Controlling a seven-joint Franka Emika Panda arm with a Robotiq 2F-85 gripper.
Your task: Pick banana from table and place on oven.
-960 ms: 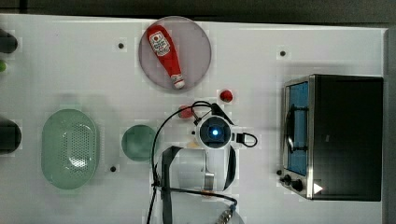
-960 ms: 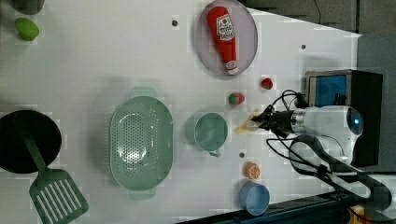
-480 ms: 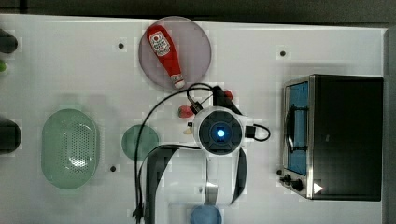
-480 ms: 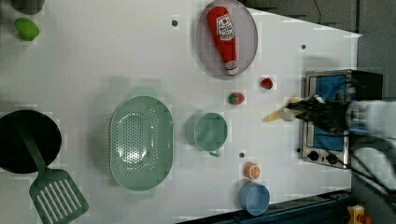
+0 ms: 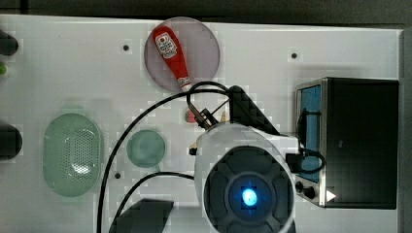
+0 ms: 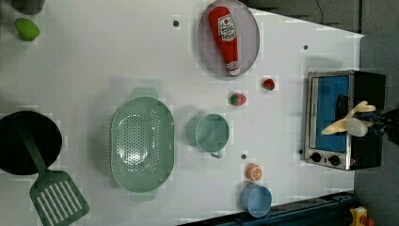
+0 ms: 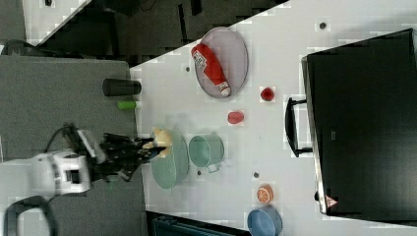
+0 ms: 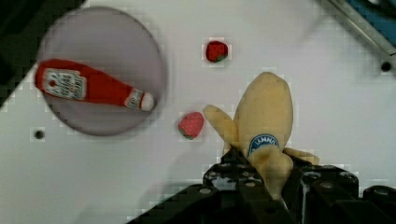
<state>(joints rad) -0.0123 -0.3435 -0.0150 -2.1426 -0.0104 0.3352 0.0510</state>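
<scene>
Holding the banana (image 8: 268, 126): my gripper (image 8: 261, 179) has its black jaws clamped on the stem end, with the plush, half-peeled body sticking out past the fingertips, off the table (image 8: 299, 60). Soft matte fabric, blue oval label, limp peel flaps on both sides.

Wrist view gives texture: past the banana tip sit two small red strawberries (image 8: 216, 51), one (image 8: 191, 125) just beside a peel flap in the picture, and beyond them a round grey plate (image 8: 100, 35) carrying a soft red ketchup bottle (image 8: 88, 87).

Left view gives placement: gripper (image 6: 371, 125) and banana (image 6: 346, 123) hang in front of the oven (image 6: 346, 120), a boxy unit with blue glass and silver frame. Well back from the gripper I see a perforated green colander (image 6: 141, 140), green cup (image 6: 211, 133), orange slice (image 6: 254, 172) and blue cup (image 6: 256, 199).

Top view mostly shows the arm's round white housing (image 5: 248, 179) and black cables.
</scene>
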